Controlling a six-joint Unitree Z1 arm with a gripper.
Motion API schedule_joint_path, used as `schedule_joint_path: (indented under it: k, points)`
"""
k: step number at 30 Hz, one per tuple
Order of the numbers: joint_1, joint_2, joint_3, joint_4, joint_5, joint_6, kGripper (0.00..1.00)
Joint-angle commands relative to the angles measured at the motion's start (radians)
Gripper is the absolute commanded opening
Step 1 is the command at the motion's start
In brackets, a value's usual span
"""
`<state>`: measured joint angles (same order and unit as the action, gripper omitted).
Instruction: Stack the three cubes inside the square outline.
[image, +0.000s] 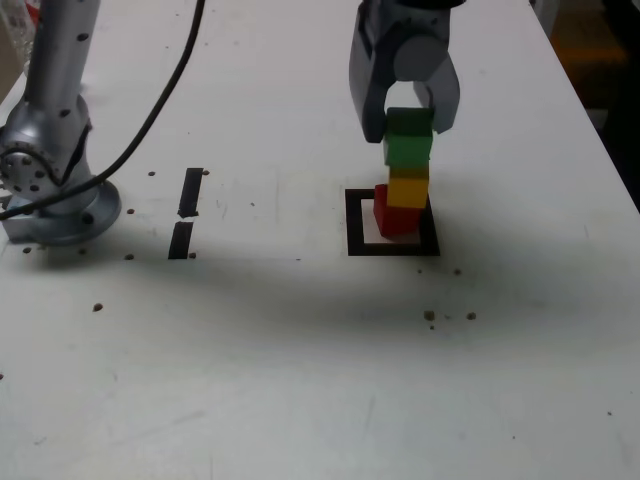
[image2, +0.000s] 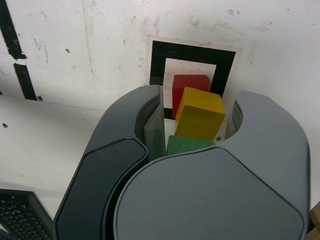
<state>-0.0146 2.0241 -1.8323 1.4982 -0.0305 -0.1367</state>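
Two cubes stand in a stack inside the square outline of black tape. The red cube is at the bottom, the yellow cube on it, and the green cube held just above. My gripper comes down from above with a finger on each side of the green cube and is shut on it. The wrist view looks down between the jaws: green cube nearest, then the yellow cube and red cube, with the square outline around them. My gripper fills the near part of that view.
Two short black tape strips lie to the exterior view's left of the outline. The arm's base stands at the far left with a black cable running from it. Small dark specks dot the white table.
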Motion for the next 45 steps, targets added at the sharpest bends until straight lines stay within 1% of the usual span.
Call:
schedule_joint_path:
  k: [1,9,15,18,21,23,31,39,45]
  points:
    - [0.005,0.005,0.005,-0.012,0.004,0.005,0.20]
    - [0.025,0.016,0.022,-0.041,0.015,0.021,0.20]
    - [0.031,0.016,0.043,-0.062,0.014,0.025,0.21]
    - [0.031,0.016,0.050,-0.071,0.012,0.025,0.23]
    - [0.031,0.015,0.054,-0.074,0.010,0.025,0.26]
    - [0.031,0.014,0.057,-0.075,0.008,0.025,0.31]
    - [0.031,0.013,0.070,-0.084,0.000,0.027,0.56]
    - [0.031,0.013,0.070,-0.108,0.000,0.036,0.62]
    - [0.031,0.008,0.074,-0.111,0.003,0.037,0.66]
